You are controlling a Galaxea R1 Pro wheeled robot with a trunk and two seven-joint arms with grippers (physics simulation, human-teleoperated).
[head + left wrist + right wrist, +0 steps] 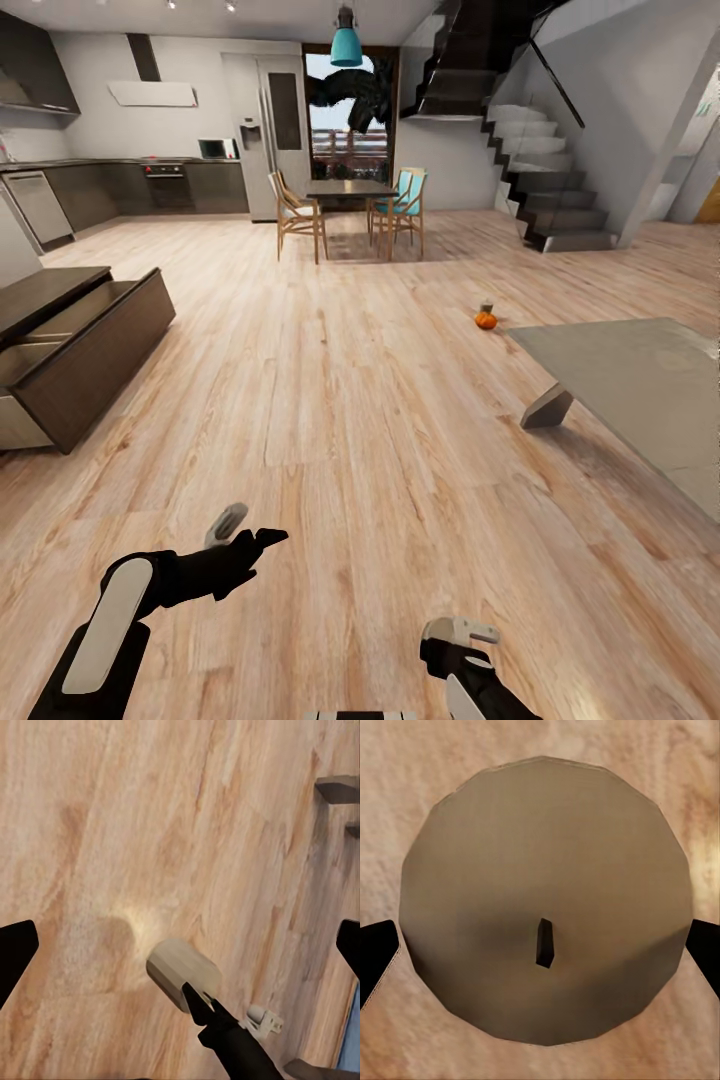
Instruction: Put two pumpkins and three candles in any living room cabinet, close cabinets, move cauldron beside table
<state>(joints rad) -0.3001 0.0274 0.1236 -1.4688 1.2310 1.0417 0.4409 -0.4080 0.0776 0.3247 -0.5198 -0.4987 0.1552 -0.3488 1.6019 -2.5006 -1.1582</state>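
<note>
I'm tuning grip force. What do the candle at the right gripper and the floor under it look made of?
The candle looks like matt grey-beige wax: a smooth, dull top with a dark wick and no shine. The floor looks like light wood planking with a satin finish: grain streaks and plank seams show, though it might be laminate.

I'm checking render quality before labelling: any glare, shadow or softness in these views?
Head view: the table top shows a pale sheen, and the far pumpkin is small and soft. Left wrist view: a dark shadow patch beside a bright spot on the floor. Right wrist view: the candle is evenly shaded, with a bright floor patch beside it.
</note>
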